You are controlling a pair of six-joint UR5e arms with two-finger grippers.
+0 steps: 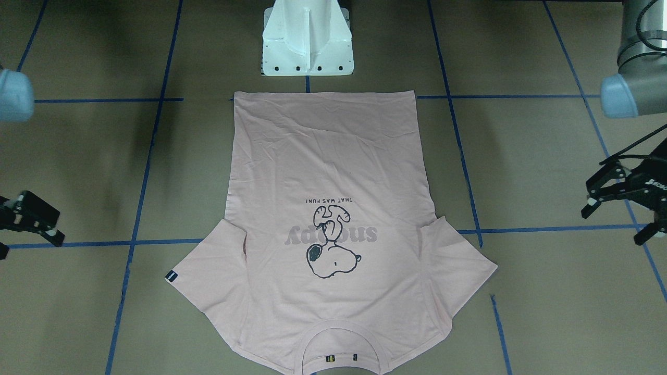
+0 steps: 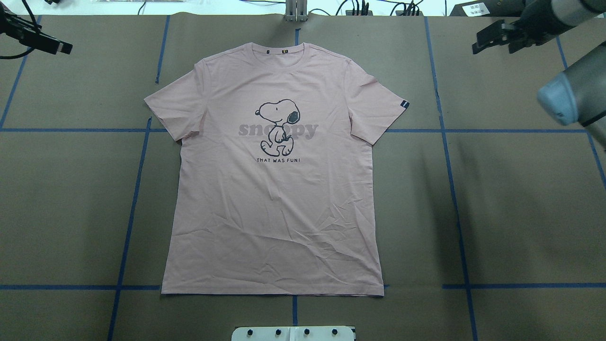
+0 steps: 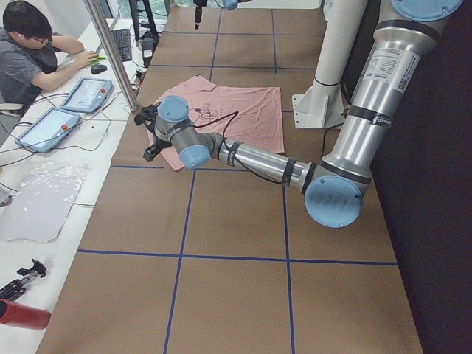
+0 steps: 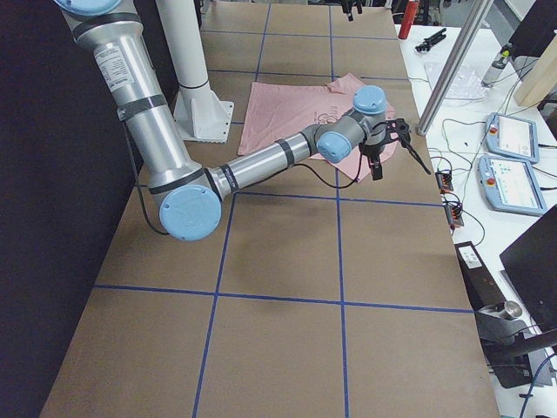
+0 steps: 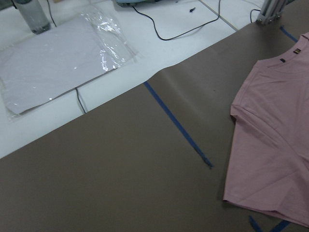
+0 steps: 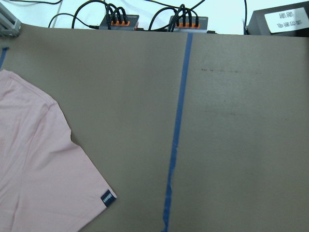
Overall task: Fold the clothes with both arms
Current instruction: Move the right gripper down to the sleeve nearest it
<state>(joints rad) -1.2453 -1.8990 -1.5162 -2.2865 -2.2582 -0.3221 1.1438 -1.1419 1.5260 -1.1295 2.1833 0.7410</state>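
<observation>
Left gripper (image 1: 612, 225) at 10 o'clock and right gripper (image 2: 492, 43) at 2 o'clock hang jaws apart, clear of a pale pink Snoopy T-shirt (image 2: 274, 203) spread flat, centred on the table (image 2: 521, 213), collar at 12 o'clock.

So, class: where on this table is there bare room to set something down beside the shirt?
Two wide bare patches of brown paper flank the T-shirt, one off each side seam. A narrow strip lies between its hem and the white pedestal. It is crowded along the far edge past the collar, with cables and a post.
</observation>
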